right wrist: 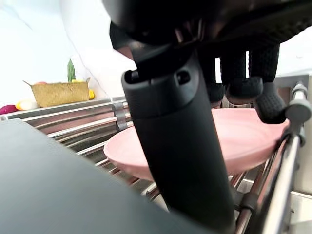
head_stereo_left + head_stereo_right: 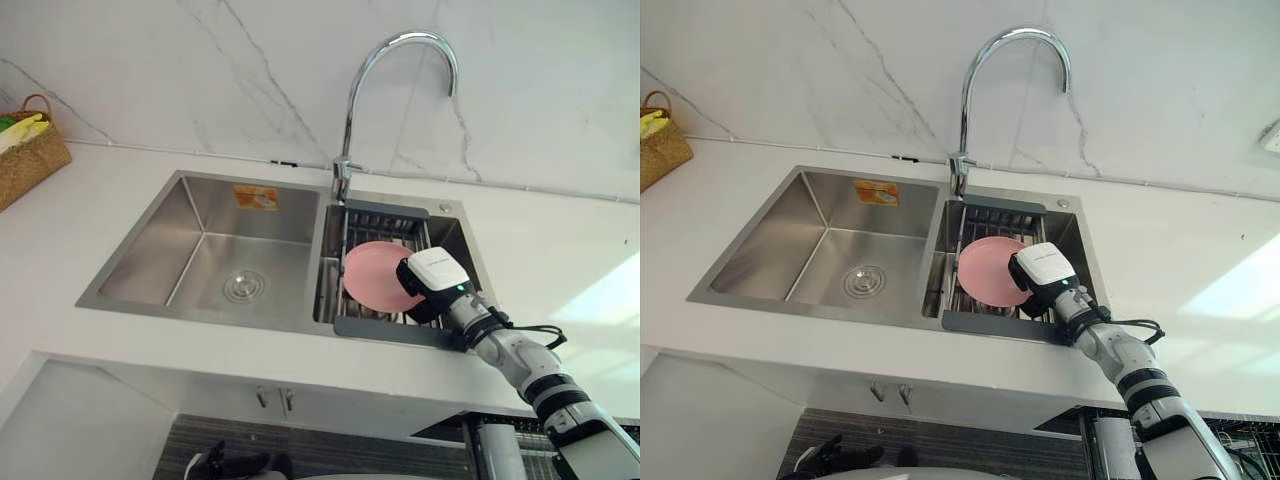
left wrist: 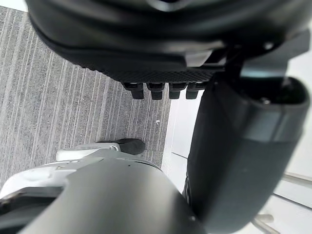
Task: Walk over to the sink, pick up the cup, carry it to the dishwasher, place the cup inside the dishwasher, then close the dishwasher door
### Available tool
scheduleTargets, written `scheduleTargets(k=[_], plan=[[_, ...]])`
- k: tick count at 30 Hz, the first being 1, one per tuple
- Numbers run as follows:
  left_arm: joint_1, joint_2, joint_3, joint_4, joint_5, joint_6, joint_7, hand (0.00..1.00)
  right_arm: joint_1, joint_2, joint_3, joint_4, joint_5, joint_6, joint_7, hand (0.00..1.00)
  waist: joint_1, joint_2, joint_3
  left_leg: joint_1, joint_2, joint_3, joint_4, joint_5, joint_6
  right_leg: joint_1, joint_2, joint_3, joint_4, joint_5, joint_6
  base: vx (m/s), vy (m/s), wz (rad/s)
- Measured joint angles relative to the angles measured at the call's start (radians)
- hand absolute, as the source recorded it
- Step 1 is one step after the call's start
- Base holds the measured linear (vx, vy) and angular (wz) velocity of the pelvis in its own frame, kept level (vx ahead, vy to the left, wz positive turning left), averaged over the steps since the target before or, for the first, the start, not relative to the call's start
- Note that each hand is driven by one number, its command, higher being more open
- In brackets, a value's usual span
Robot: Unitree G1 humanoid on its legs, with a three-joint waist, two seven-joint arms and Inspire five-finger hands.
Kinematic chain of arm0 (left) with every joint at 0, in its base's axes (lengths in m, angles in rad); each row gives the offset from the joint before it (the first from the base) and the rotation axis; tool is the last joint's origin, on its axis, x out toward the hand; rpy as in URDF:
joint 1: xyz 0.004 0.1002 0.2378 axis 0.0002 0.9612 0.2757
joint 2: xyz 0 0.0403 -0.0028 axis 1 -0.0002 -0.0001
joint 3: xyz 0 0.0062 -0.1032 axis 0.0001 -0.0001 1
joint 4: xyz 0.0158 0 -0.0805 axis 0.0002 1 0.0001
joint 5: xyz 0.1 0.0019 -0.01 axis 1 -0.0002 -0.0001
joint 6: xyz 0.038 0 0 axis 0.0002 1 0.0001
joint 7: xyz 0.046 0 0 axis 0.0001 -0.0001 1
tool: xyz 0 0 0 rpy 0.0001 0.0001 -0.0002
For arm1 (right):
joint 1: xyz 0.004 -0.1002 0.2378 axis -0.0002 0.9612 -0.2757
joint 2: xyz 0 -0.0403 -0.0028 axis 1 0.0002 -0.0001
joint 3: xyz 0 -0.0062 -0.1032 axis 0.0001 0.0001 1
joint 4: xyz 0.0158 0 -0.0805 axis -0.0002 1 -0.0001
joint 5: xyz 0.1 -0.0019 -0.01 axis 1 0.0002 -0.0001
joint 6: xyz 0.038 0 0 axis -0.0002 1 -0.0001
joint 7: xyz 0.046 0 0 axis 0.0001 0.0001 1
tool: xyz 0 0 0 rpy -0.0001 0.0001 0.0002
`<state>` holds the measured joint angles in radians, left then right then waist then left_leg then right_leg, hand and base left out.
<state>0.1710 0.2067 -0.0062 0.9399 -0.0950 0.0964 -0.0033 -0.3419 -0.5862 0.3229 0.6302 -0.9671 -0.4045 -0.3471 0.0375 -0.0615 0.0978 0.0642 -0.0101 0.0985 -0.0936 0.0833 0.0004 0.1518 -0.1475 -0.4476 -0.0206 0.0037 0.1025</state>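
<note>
No cup is to be seen; what lies in the sink (image 2: 205, 215) is a pink dish (image 2: 372, 272), flat on the wire rack (image 2: 385, 213) over the right basin, close to the table's (image 2: 90, 215) front edge. The right hand (image 1: 180, 141) is closing on the dish: its thumb is straight and its fingers (image 1: 243, 87) are lightly bent, their tips at the rim.

The dish looks shallow, stiff and light. Its smooth surface is probably slippery, more so if wet, and whether it would break I cannot tell. The rim nearest the hand seems the best hold, thumb under and fingers over, since the rack's wires leave room beneath. The left hand (image 3: 243, 146) hangs empty and relaxed above the floor (image 3: 58, 97).
</note>
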Motion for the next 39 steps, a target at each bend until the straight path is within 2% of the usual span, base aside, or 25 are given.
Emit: scheduleTargets(k=[7,15,27,30,32,35,36,39], plan=[[0.0,-0.001,0.0,0.001,0.017,-0.013,0.003,1.0,0.026,-0.011,0.0,-0.026,0.0,-0.012,-0.061,0.0,0.001,0.001,0.0,0.0,0.008,0.034,0.0,-0.007,0.005,-0.002,0.0,0.004,0.0,-0.001,0.0,0.0,0.001,-0.01],[0.002,-0.007,0.001,0.0,0.017,-0.019,0.014,1.0,0.099,0.003,-0.049,-0.098,0.028,-0.011,-0.175,0.0,-0.002,0.014,0.009,0.001,0.011,0.035,0.0,0.0,-0.005,-0.006,0.004,0.01,0.003,-0.003,-0.002,0.01,0.001,-0.01],[0.01,-0.03,0.01,0.003,0.017,-0.038,0.04,1.0,0.19,0.073,-0.163,-0.192,0.166,0.008,-0.184,0.0,-0.01,0.044,0.013,0.004,0.028,0.031,0.0,0.012,-0.014,-0.009,0.018,0.01,0.005,-0.009,-0.012,0.0,0.0,0.0],[0.011,-0.032,0.01,0.006,0.016,-0.04,0.044,1.0,0.22,0.109,-0.185,-0.197,0.211,0.007,-0.257,0.0,-0.015,0.05,0.013,0.004,0.033,0.03,0.0,0.015,-0.018,-0.009,0.023,0.01,0.005,-0.01,-0.015,0.0,0.0,0.0],[0.012,-0.037,0.01,0.01,0.016,-0.041,0.046,1.0,0.229,0.167,-0.215,-0.198,0.267,0.01,-0.306,0.0,-0.025,0.057,0.012,0.005,0.034,0.028,0.0,0.018,-0.018,-0.009,0.023,0.009,0.007,-0.011,-0.017,-0.02,-0.001,0.01],[0.014,-0.05,0.01,0.01,0.016,-0.042,0.048,1.0,0.234,0.212,-0.237,-0.2,0.353,0.013,-0.329,0.0,-0.025,0.078,0.01,0.004,0.035,0.026,0.0,0.018,-0.019,-0.008,0.023,0.007,0.007,-0.011,-0.018,-0.03,0.004,0.03],[0.015,-0.053,0.01,0.01,0.015,-0.043,0.049,1.0,0.234,0.237,-0.249,-0.204,0.386,0.009,-0.376,0.0,-0.025,0.083,0.009,0.004,0.035,0.025,0.0,0.017,-0.02,-0.007,0.023,0.005,0.006,-0.011,-0.018,-0.02,0.006,0.03],[0.019,-0.055,0.009,0.01,0.015,-0.045,0.049,1.0,0.238,0.288,-0.278,-0.204,0.48,0.008,-0.403,0.0,-0.026,0.087,0.007,0.008,0.036,0.024,0.0,0.017,-0.021,-0.002,0.024,0.004,0.005,-0.012,-0.019,0.0,0.0,0.0]])
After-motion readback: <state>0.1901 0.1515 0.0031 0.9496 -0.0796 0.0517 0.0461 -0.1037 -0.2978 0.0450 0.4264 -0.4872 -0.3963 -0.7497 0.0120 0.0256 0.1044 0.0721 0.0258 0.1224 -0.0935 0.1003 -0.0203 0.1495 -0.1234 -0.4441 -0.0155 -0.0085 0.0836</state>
